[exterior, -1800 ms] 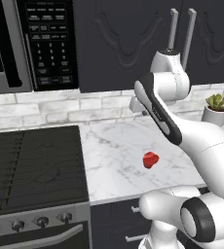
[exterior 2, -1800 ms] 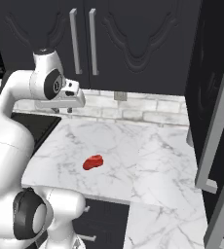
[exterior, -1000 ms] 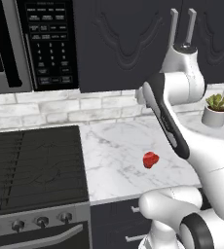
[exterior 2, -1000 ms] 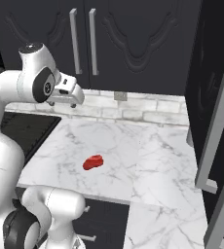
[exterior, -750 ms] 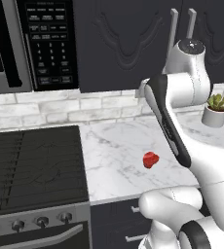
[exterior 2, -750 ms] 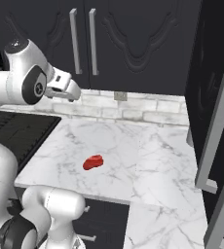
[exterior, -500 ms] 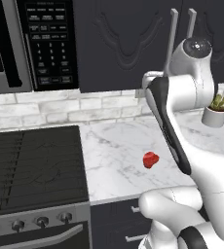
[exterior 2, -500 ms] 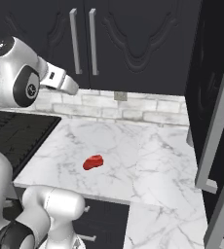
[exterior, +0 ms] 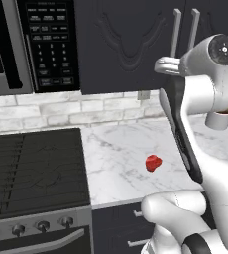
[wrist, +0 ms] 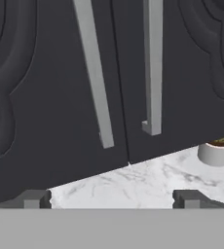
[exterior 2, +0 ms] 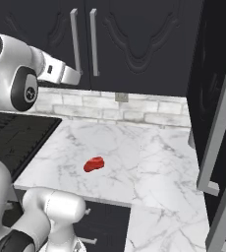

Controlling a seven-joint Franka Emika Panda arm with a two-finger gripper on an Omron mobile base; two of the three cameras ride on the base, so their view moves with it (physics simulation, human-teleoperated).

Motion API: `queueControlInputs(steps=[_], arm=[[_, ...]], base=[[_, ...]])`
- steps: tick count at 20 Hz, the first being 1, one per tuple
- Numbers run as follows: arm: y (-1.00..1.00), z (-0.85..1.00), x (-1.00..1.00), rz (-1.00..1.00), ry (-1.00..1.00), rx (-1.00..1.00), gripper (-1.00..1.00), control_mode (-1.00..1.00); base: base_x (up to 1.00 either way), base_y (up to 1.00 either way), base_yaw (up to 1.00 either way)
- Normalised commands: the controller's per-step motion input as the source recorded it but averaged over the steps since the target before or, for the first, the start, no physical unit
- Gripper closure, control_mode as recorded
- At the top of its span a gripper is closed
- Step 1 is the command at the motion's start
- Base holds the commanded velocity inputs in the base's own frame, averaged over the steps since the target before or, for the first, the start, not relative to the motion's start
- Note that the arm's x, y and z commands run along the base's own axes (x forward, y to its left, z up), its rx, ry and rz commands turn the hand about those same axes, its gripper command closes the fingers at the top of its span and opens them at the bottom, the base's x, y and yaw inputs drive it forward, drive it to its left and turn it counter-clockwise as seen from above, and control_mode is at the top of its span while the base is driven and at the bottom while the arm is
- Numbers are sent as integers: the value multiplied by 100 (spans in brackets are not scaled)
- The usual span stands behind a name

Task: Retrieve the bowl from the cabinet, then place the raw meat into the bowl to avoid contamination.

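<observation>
Lying nearest, the meat [exterior: 153,162] sits alone on the marble tabletop [exterior 2: 149,162], well apart from the arm. Higher and farther, the claw [wrist: 111,197] hangs wide open and empty, facing the shut cabinet [wrist: 46,87]. Its two handles [wrist: 152,63] stand just ahead. The claw should probably centre on one bar, close squarely, then pull in an arc. No bowl is visible yet.

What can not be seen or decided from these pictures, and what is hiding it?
- The bowl: both doors of the cabinet are shut, so its inside is hidden in every view.
- The plant pot: in the left base view the white arm covers most of it; in the hand view the cabinet door hides most of its plant.
- The handles' upper ends: cut off by the top edge of the hand view.
- The microwave keypad labels: too small to read.
</observation>
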Motion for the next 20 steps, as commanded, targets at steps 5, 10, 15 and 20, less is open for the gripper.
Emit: queueControlInputs(steps=[5, 10, 15, 20], arm=[[-4, 22, 15, 10, -4, -5, -100, -100], [-4, 14, 24, 4, 1, -4, -100, -100], [-4, 0, 18, -3, 5, 1, -100, -100], [0, 0, 30, -2, 9, -2, -100, -100]], base=[[0, 0, 0], [0, 0, 0], [0, 0, 0], [0, 0, 0]])
